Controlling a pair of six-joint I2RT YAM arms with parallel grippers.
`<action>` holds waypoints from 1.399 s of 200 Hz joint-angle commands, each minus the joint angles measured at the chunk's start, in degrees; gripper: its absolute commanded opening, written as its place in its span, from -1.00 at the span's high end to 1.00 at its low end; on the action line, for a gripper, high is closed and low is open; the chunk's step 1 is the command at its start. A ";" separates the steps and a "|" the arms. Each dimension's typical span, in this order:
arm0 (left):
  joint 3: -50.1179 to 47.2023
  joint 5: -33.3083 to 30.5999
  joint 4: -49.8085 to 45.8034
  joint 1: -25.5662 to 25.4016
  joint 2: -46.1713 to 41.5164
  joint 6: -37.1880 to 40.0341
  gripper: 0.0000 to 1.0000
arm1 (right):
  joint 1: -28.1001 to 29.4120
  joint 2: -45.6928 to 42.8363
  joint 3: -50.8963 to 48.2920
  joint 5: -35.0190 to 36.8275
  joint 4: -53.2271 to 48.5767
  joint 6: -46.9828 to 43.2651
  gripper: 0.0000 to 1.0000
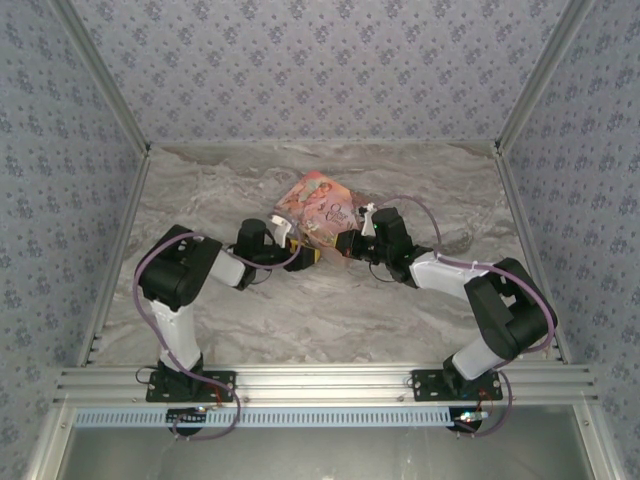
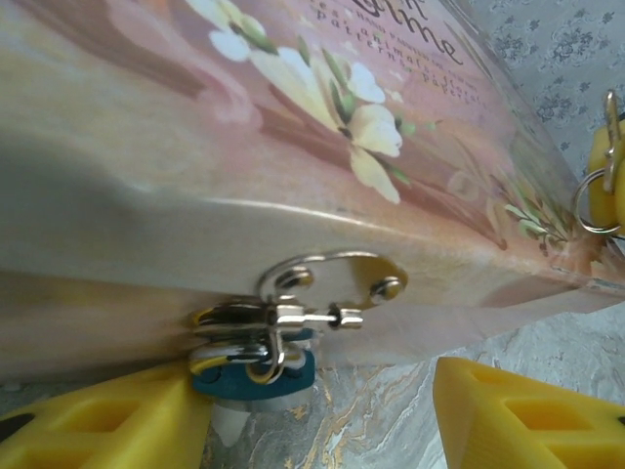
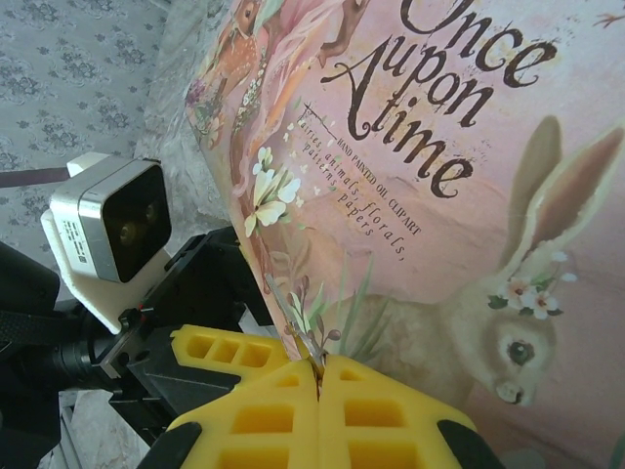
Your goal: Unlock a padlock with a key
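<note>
Where the pink box [image 3: 410, 254] faces the right wrist camera, its lid reads "Once upon A time" in dark script; smaller lines beneath say "HAND PAINTED OIL CLIP-ART" and "fairies, animals, florals, patterns, papers"; a painted rabbit [image 3: 527, 342] sits below the lettering. At the box's near edge the right gripper [image 3: 318, 391] is clenched, its yellow fingers pressed flat together; in the left wrist view their tips show at the right border with the key [image 2: 610, 137], a thin metal sliver, pinched in them, and a silver ring [image 2: 591, 202] hanging off it. The left gripper [image 2: 317, 430] is released, its yellow fingers [image 2: 527, 420] standing apart either side of the padlock [image 2: 264, 379]; the padlock, blue-bodied, hangs from the silver clasp [image 2: 327, 288] on the box's front edge, just above the marbled table [image 2: 391, 401], close to the finger at the picture's left; whether they touch I cannot tell. From above, both grippers meet at the near side of the box, mid-table; key and padlock are apart.
</note>
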 commanded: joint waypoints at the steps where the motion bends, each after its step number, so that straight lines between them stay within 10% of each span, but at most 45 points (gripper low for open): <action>1: 1.43 0.11 1.45 -0.81 0.95 -1.00 -0.17 | 0.69 0.24 -1.50 0.17 -4.03 -0.62 1.00; 215: 0.43 -4.40 0.82 -1.25 -5.21 -6.62 0.48 | 1.07 -2.20 -0.68 1.39 -3.84 -3.19 1.00; 280: 2.60 -7.03 -12.43 -4.97 -12.04 -12.40 0.49 | 4.83 -18.22 -3.63 15.87 -11.82 -15.83 1.00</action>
